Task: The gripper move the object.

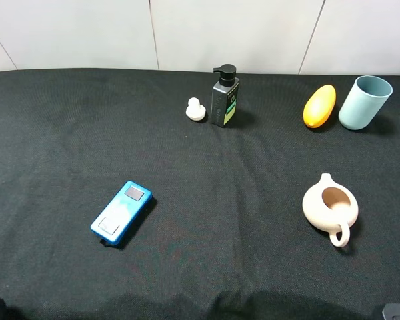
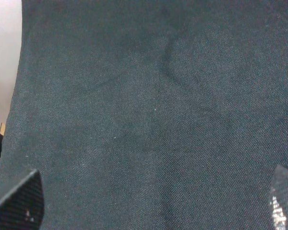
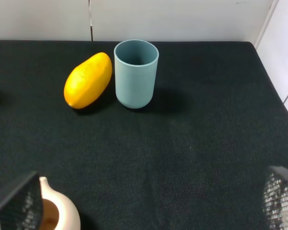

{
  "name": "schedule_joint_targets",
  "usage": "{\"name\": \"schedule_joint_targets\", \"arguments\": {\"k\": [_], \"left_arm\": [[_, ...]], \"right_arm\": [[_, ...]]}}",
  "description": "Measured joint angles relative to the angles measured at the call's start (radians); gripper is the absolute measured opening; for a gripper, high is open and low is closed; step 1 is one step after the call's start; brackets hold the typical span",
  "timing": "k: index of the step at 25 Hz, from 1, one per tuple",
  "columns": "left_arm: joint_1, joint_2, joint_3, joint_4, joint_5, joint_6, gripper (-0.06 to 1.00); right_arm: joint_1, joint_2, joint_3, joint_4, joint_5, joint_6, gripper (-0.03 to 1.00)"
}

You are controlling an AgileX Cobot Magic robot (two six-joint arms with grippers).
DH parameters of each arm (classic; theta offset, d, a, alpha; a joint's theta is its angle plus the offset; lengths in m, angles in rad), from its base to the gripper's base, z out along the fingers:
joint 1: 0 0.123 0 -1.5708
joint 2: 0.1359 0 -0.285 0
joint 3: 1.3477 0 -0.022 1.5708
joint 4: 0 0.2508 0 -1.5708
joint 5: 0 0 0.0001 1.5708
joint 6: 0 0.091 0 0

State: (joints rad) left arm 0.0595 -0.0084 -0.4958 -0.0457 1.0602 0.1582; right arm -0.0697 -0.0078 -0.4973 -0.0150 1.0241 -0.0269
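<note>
The light blue-teal cup (image 1: pixel 365 102) stands upright at the table's back right, next to a yellow mango (image 1: pixel 319 105). It also shows in the right wrist view (image 3: pixel 136 73), open end up, well ahead of my right gripper (image 3: pixel 149 203). That gripper's fingertips (image 3: pixel 17 203) stand wide apart with nothing between them. My left gripper (image 2: pixel 151 201) is open too, over bare black cloth, with nothing in it. Neither gripper touches the cup. In the high view only dark bits of the arms show at the bottom corners.
A beige handled pot (image 1: pixel 330 208) sits front right, its edge in the right wrist view (image 3: pixel 57 213). A black pump bottle (image 1: pixel 224 98) and a small white piece (image 1: pixel 196 110) stand at the back middle. A blue flat device (image 1: pixel 121 213) lies left of centre. The black cloth (image 1: pixel 220 200) covers the table.
</note>
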Motion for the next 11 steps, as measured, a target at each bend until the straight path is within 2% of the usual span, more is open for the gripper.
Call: {"name": "schedule_joint_targets", "arguments": {"k": [11], "left_arm": [[0.000,0.000,0.000,0.000,0.000,0.000,0.99]], "right_arm": [[0.000,0.000,0.000,0.000,0.000,0.000,0.69]]}}
